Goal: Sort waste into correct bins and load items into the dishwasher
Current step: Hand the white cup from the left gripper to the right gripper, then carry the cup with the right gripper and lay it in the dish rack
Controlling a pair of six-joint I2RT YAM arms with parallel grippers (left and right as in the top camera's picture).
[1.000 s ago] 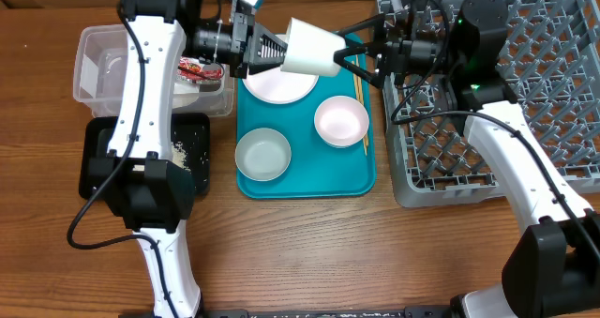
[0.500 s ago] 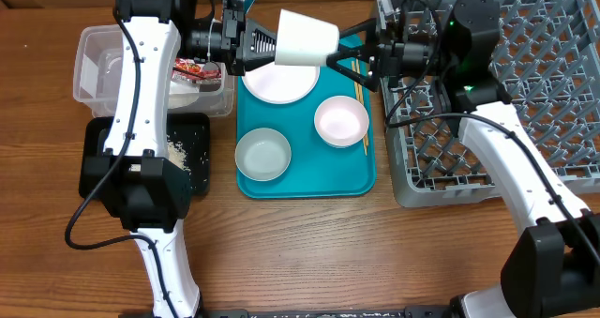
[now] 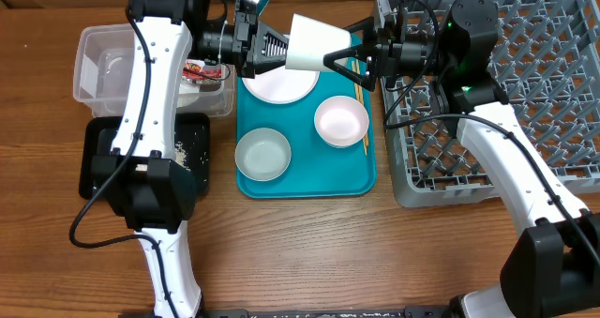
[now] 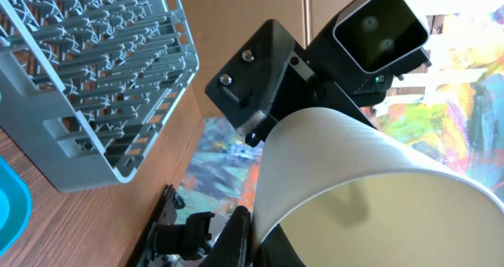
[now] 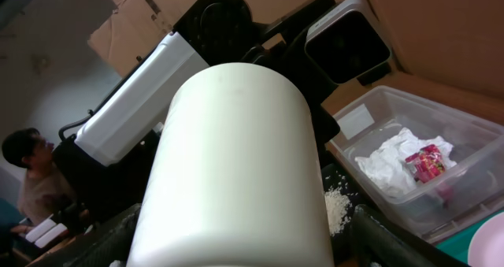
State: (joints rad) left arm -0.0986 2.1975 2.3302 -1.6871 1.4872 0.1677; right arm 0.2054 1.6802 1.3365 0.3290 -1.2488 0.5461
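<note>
The small white cup [image 3: 314, 44] hangs in the air above the back of the teal tray. My left gripper [image 3: 279, 50] is shut on its rim [image 4: 256, 231]. My right gripper [image 3: 343, 55] is open, with a finger on either side of the cup's closed end [image 5: 236, 165] and a gap still showing. The white plate [image 3: 279, 82], two white bowls [image 3: 341, 121] [image 3: 262, 155] and the chopsticks [image 3: 360, 107] lie on the teal tray. The clear tub [image 3: 94, 69] holds the red wrapper [image 3: 202, 71] and the napkin [image 5: 390, 161]. Rice [image 3: 192, 152] lies in the black tray [image 3: 98, 163].
The grey dish rack [image 3: 534, 102] stands at the right, under my right arm; it also shows in the left wrist view [image 4: 94, 86]. The teal tray [image 3: 305, 185] sits between the bins and the rack. Bare wooden table lies in front.
The cup has shifted slightly up and to the right in my left gripper. My right gripper has closed in on it from the right.
</note>
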